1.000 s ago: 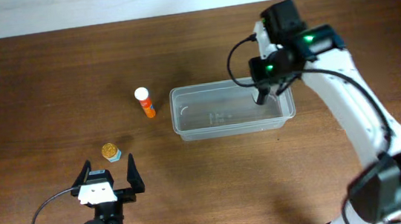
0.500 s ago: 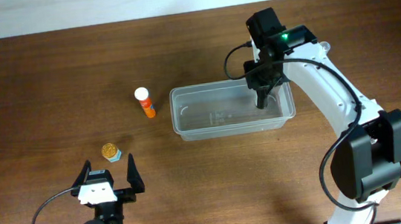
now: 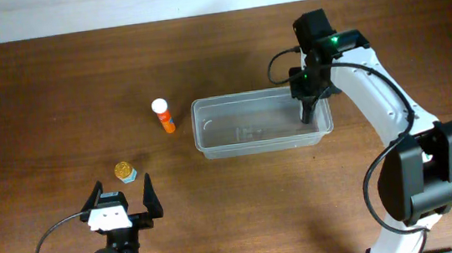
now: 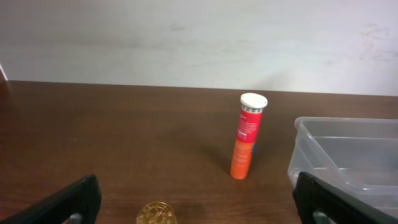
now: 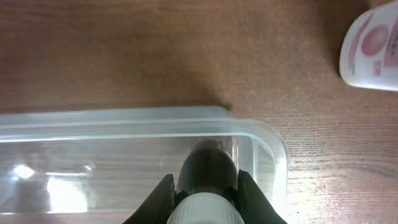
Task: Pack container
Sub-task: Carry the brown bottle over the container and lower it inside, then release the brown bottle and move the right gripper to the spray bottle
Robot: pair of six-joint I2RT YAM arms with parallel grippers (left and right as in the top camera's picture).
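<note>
The container [image 3: 240,99] lies unmoved on the table [image 3: 38,96], right of centre, its long side across the view. Its right end is entered from above by the right gripper [image 3: 307,116], which is now seen shifted a little toward that end wall compared with half a second ago. A dark bottle [image 5: 207,167] with a white cap is clamped between its fingers. Left of the container, an orange tube [image 3: 163,116] and a gold-lidded jar [image 3: 124,171] are left as before. The left gripper [image 3: 122,188] is held spread wide near the jar.

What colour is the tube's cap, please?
The cap is white, clearest in the left wrist view.
</note>
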